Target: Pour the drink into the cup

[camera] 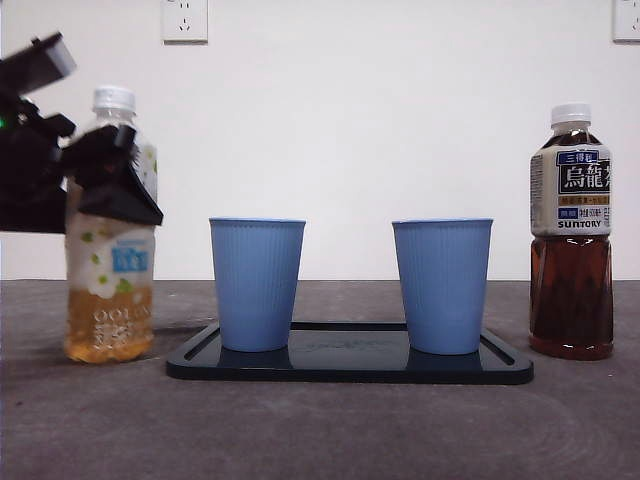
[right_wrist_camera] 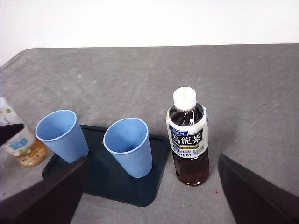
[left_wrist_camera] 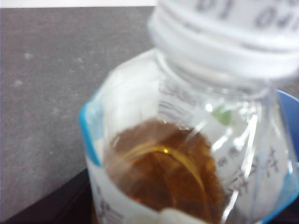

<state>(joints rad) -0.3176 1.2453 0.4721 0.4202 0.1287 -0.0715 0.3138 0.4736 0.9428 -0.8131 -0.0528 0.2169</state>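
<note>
In the front view, a dark tray (camera: 350, 368) lies on the gray table (camera: 320, 430) with 2 blue cups standing up on it, the left cup (camera: 256, 284) and the right cup (camera: 441, 286), with a gap between them. Just beside the tray's left end stands a light tea bottle (camera: 110, 290) with a white cap, about a third full of golden drink. The left end effector (camera: 105, 180) comes in from the left edge and sits against the upper part of this bottle; its black jaws look closed on the bottle, which stands on the table. A dark tea bottle (camera: 571, 240), nearly full and capped, stands just past the tray's right end. 2 wall sockets show high on the white wall. In the left wrist view, the light tea bottle (left_wrist_camera: 187, 154) fills almost everything, very close and blurry, with its white cap (left_wrist_camera: 229, 42) and brown drink inside; a bit of blue cup rim (left_wrist_camera: 289, 100) peeks from behind it. In the right wrist view, the right end effector (right_wrist_camera: 152, 196) hangs high above the table with its 2 black jaws wide apart, holding nothing. Below it are the tray (right_wrist_camera: 107, 179), both cups, and the dark tea bottle (right_wrist_camera: 188, 140) beside the tray. Nothing blocks the cups' open tops.
</note>
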